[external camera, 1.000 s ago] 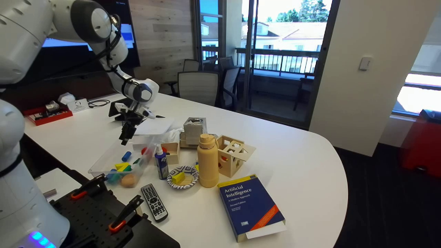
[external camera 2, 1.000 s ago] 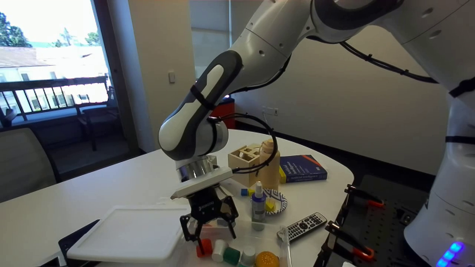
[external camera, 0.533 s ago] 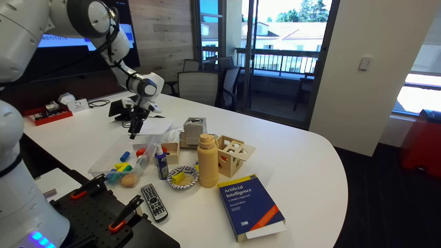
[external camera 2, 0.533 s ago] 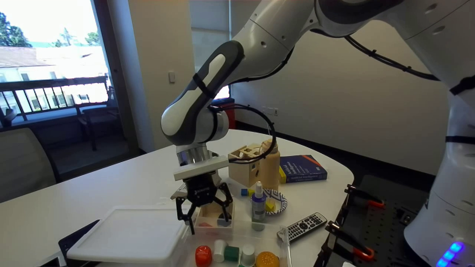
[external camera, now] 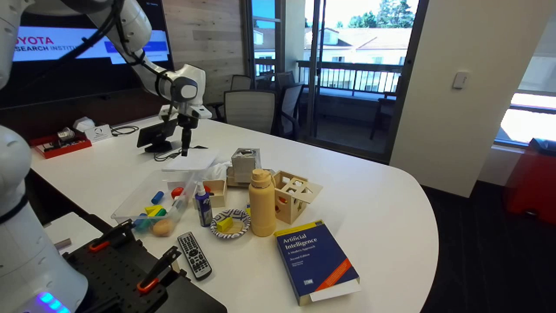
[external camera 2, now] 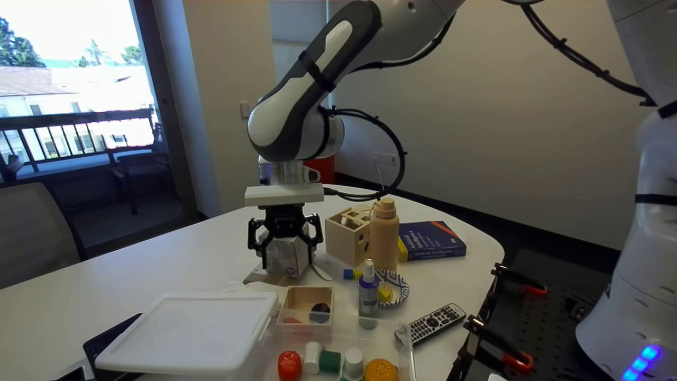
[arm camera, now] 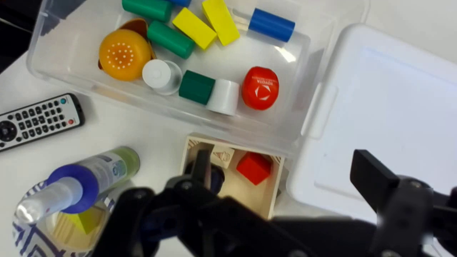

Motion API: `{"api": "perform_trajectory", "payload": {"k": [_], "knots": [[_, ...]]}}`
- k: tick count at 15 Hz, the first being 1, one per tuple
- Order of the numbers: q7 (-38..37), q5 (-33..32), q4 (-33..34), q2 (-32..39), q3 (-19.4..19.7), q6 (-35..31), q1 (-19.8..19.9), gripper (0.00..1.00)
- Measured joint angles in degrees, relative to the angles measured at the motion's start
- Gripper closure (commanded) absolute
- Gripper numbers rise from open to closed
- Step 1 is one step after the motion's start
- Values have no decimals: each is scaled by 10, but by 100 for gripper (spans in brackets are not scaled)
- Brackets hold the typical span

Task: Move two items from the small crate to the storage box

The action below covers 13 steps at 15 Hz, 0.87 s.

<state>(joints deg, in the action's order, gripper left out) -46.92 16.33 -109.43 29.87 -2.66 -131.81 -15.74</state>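
Observation:
The small crate, an open wooden box (arm camera: 246, 194), holds a red block (arm camera: 254, 167), a pale picture tile (arm camera: 222, 156) and a dark round piece (arm camera: 216, 179). It also shows in the exterior views (external camera 2: 305, 301) (external camera: 219, 198). The storage box is a clear plastic bin (arm camera: 228, 57), also in an exterior view (external camera: 139, 195). In it lie a red rounded item with a logo (arm camera: 260, 88), white and green pieces, yellow blocks, blue cylinders and a toy burger (arm camera: 124, 54). My gripper (arm camera: 282, 160) is open and empty, raised above the table behind the crate in an exterior view (external camera 2: 288, 259).
A white lid (arm camera: 385, 107) lies beside the storage box. A spray bottle (external camera 2: 368, 293), a patterned bowl (external camera: 230, 224), a tan flask (external camera: 262, 204), a wooden shape-sorter (external camera: 292, 198), a silver box (external camera: 246, 165) and a remote (external camera: 194, 255) stand or lie around the crate.
My gripper has risen higher and moved away from the storage box, staying open. The red rounded item has settled slightly and lies in the storage box.

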Motion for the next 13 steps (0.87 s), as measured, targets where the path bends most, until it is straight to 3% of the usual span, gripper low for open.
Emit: {"api": "perform_trajectory", "payload": {"k": [7,13], "knots": [[-110,-88,-119,-92,23,-149,-4,0],[-184,-143,-174,-121,34,-183,-6,0]]}}
